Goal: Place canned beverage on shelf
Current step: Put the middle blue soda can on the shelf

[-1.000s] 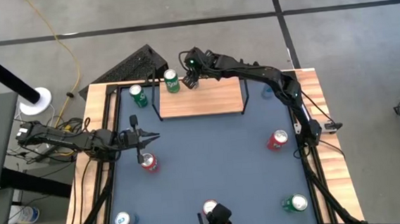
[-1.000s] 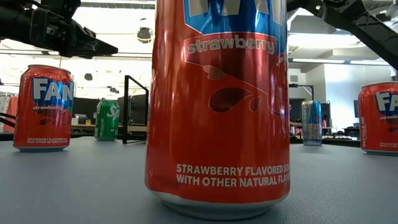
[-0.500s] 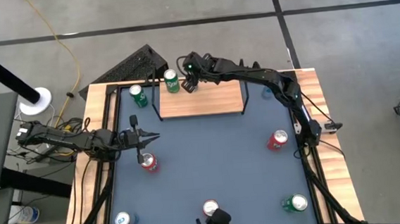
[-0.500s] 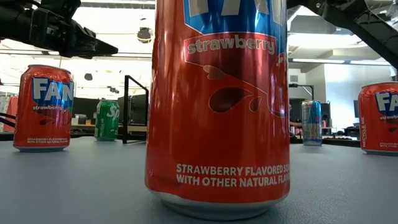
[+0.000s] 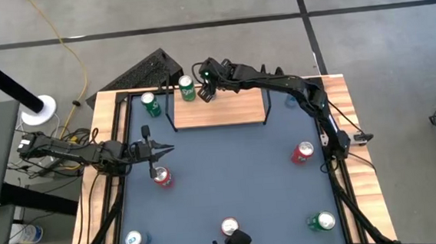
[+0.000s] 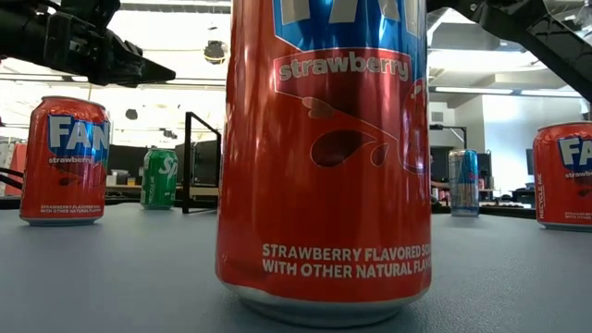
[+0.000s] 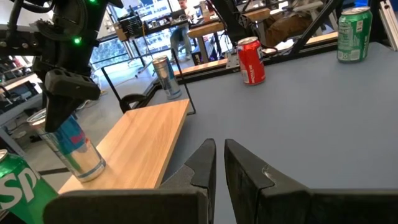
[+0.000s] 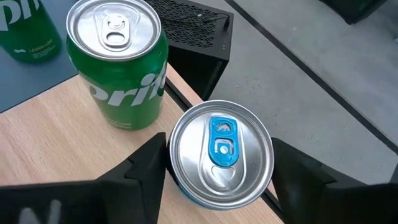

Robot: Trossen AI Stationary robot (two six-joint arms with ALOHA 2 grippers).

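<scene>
Far left of the high view, the left gripper [image 5: 158,150] is seen parked over the table [image 5: 229,175], its fingers [image 7: 205,165] nearly closed with only a thin gap and nothing held. Just beneath it a red strawberry can [image 5: 161,177] stands untouched.

Moving right, a green can [image 5: 150,104] is found on the table just outside the shelf [image 5: 225,110]. On the shelf's left far corner a green Sprite can [image 5: 187,88] is already standing.

Right beside it, the right gripper [image 5: 207,89] is hung over the blue-tabbed silver can [image 8: 221,152]. That can stands on the board near its far edge, close to the Sprite can. In the right wrist view the fingers [image 8: 146,168] are seen flanking the can on both sides; whether they press it or stand just clear cannot be told. In the left wrist view the can [image 7: 68,146] is seen upright on the wood with the gripper capping its top.

The risks are judged as follows. If the can is gripped and the arm is lifted before the fingers are spread, the can could be dragged up and tipped. A sideways retreat could knock the can into the Sprite can. A nudge toward the far edge could send it off the board.

Further right, another red can [image 5: 302,152] and a green one [image 5: 323,221] wait on the table.
</scene>
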